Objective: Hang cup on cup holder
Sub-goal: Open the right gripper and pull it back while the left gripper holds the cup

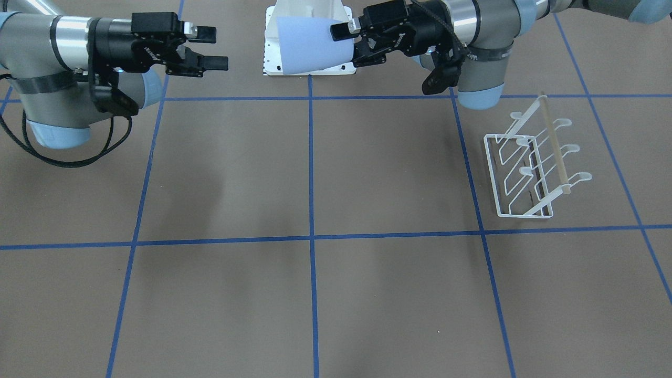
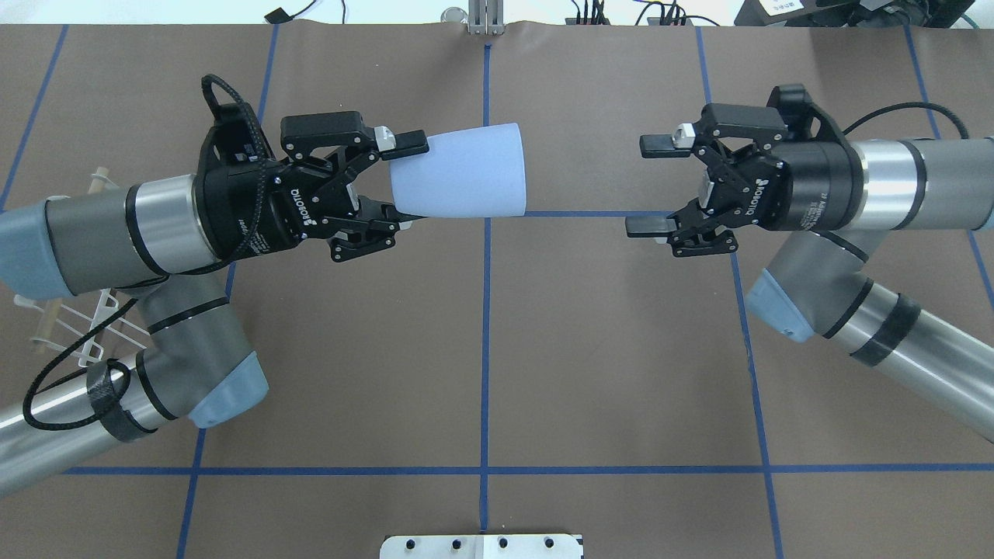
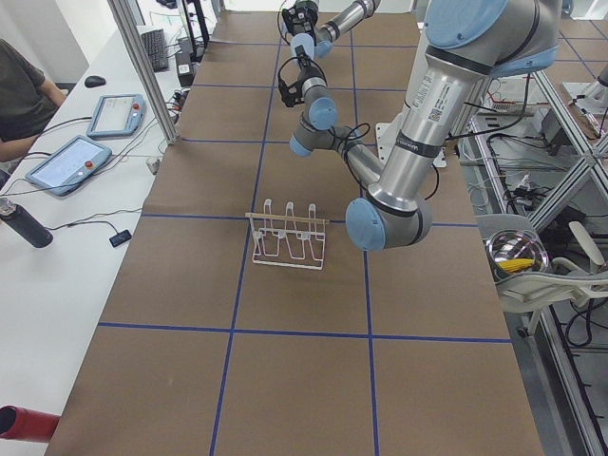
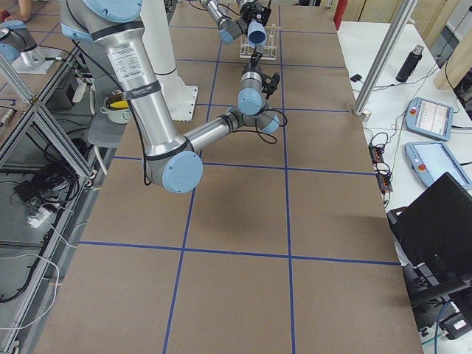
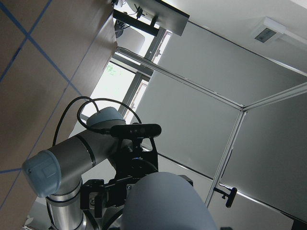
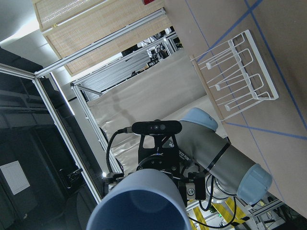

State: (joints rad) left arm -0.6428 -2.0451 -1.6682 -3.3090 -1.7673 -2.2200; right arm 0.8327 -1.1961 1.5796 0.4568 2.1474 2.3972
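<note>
The left pincer (image 2: 401, 182) is clamped on the narrow closed end of the cup (image 2: 466, 171), holding it above the desk (image 2: 606, 373) with its long axis level and its open mouth aimed at the right pincer (image 2: 648, 185), which stands spread and empty, clear of the rim. The cup holder (image 1: 530, 168) sits on the desk on the side of the left arm (image 2: 155, 225) (mostly hidden beneath that arm from overhead), well apart from the cup. Judgement: the left arm is nearer, yet the mouth faces away from the prongs (image 1: 564, 122) and needs turning.

A white bolted pedestal (image 2: 481, 547) stands on the brown table (image 2: 606, 349) gridded with blue tape (image 2: 485, 349)
</note>
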